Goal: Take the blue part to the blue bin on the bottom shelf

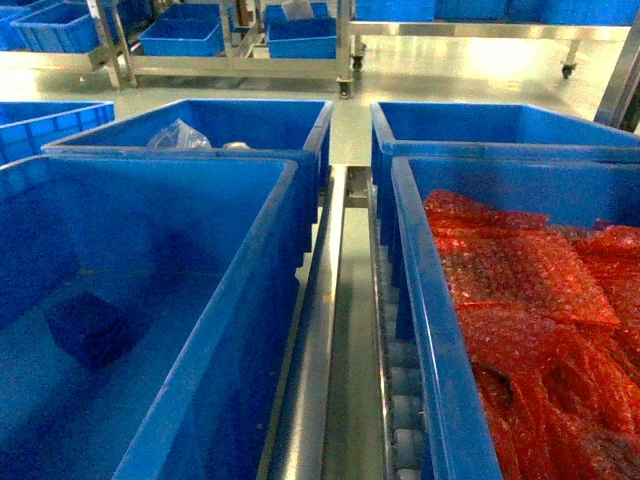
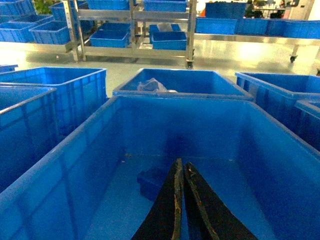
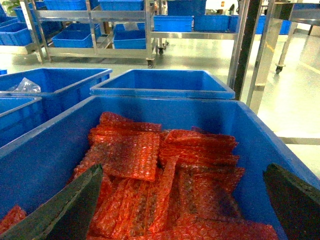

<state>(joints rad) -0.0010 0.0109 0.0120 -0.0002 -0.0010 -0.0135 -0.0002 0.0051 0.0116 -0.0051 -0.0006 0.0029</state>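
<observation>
The blue part (image 1: 88, 326) is a small dark navy block lying on the floor of the blue bin (image 1: 160, 215), near its middle. In the left wrist view the blue part (image 2: 149, 181) sits just left of and behind my left gripper (image 2: 180, 163). That gripper hangs inside the blue bin (image 2: 210, 125), shut, with nothing between its fingers. My right gripper (image 3: 180, 200) is open above red packets, holding nothing. The bin stands on the bottom shelf (image 1: 312, 370), a steel rail with white rollers (image 1: 405, 420). Neither gripper shows in the head view.
A crate with red packets (image 1: 432, 330) stands right of the rail. Behind the bin is a crate with a clear plastic bag (image 1: 180, 134), and an empty crate (image 1: 500, 125) is at back right. Steel racks with blue crates (image 1: 240, 40) line the far floor.
</observation>
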